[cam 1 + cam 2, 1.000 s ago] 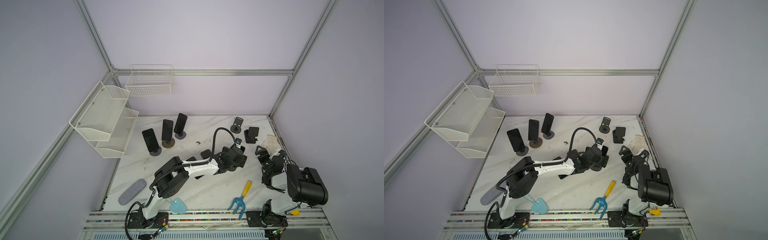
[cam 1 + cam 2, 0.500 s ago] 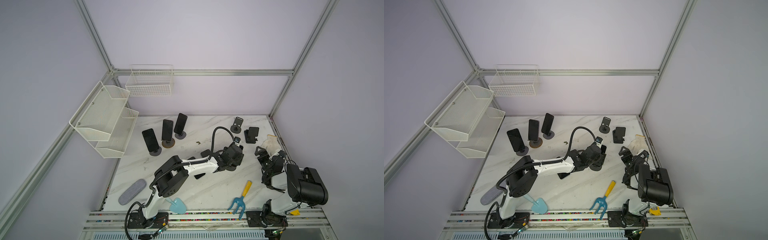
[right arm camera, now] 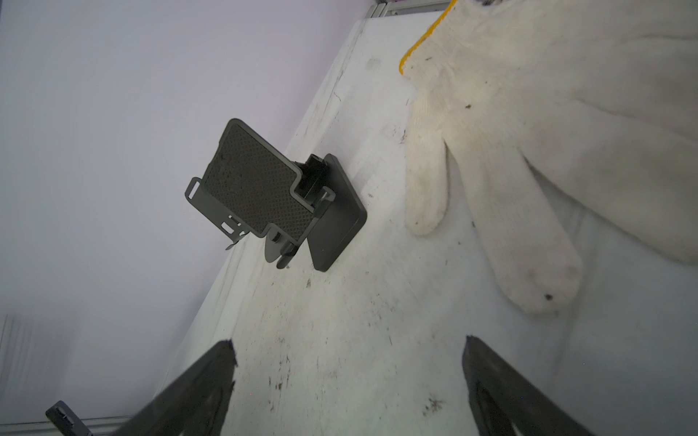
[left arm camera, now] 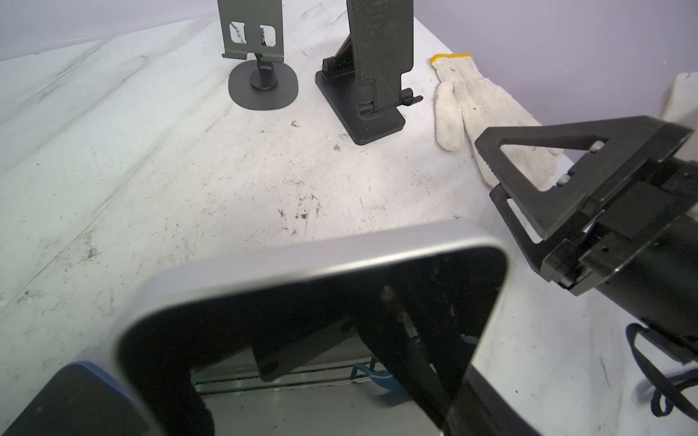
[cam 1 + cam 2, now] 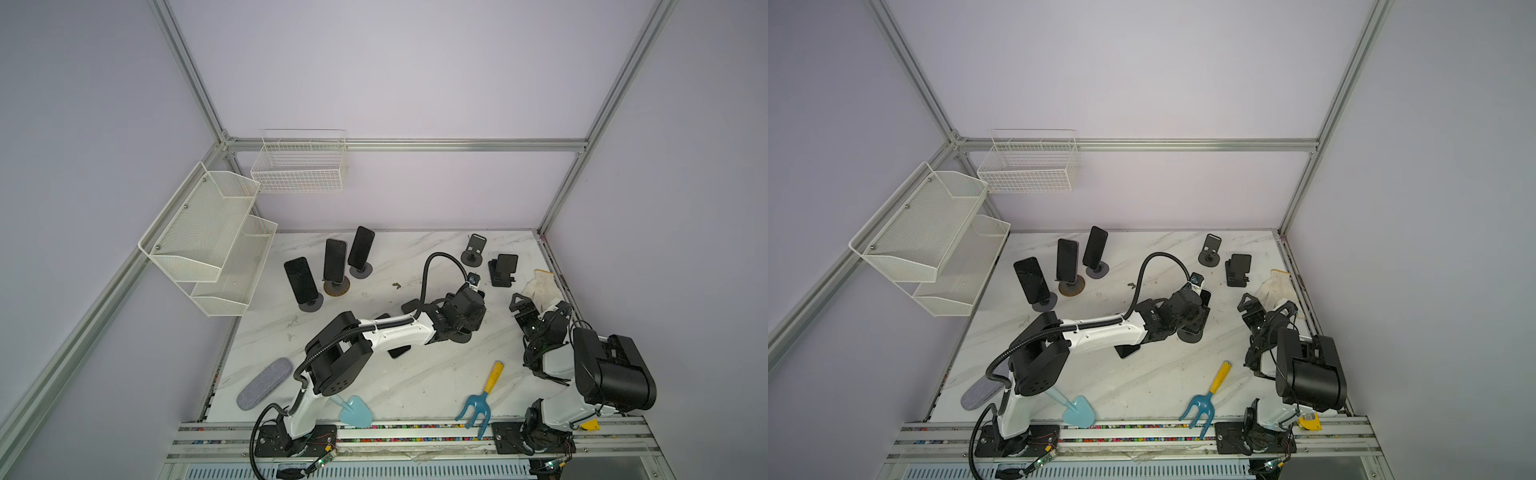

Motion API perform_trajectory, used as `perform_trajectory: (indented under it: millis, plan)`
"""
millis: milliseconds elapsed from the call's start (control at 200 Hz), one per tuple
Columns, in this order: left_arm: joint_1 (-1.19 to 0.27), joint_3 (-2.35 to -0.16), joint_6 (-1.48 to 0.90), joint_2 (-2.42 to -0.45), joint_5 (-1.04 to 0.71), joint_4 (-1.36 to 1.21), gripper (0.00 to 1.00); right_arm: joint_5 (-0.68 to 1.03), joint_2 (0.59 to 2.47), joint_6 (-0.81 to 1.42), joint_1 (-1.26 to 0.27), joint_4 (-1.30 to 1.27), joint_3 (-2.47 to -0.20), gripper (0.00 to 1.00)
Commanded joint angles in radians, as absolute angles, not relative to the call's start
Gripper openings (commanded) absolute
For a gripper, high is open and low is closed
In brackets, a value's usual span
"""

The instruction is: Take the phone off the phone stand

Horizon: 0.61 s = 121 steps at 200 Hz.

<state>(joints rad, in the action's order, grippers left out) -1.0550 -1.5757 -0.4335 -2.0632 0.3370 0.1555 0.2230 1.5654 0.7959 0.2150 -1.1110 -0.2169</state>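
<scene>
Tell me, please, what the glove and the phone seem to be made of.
Glove: probably knitted cotton, matt off-white, visible ribbed weave and yellow cuff edge. Phone: rim looks like satin silver metal; face probably glass, glossy black and mirror-like.

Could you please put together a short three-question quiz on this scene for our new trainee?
1. How many upright phones are grouped at the far left of the table?
2. True or false: the right gripper is open, with nothing between its fingers.
3. What colour is the handle of the hand rake? A yellow, B red, C green.
Key: 1 three; 2 true; 3 A.
</scene>
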Motion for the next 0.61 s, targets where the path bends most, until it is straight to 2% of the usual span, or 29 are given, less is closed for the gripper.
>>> perform_trajectory:
  millis: [0,240,435,600]
  plan:
    - [-1.052,-1.649,-0.424,-2.014,0.351,0.116,0.75,0.207,1.554,0.806,0.211,-1.104,-0.236,0.95]
    - [-1.053,-1.652,-0.425,-2.034,0.360,0.119,0.77,0.206,1.552,0.806,0.210,-1.101,-0.235,0.95]
    - [-1.052,-1.655,-0.432,-2.036,0.371,0.122,0.86,0.204,1.550,0.807,0.211,-1.100,-0.234,0.95]
    - [-1.054,-1.655,-0.441,-2.028,0.347,0.127,0.87,0.202,1.549,0.807,0.211,-1.100,-0.234,0.95]
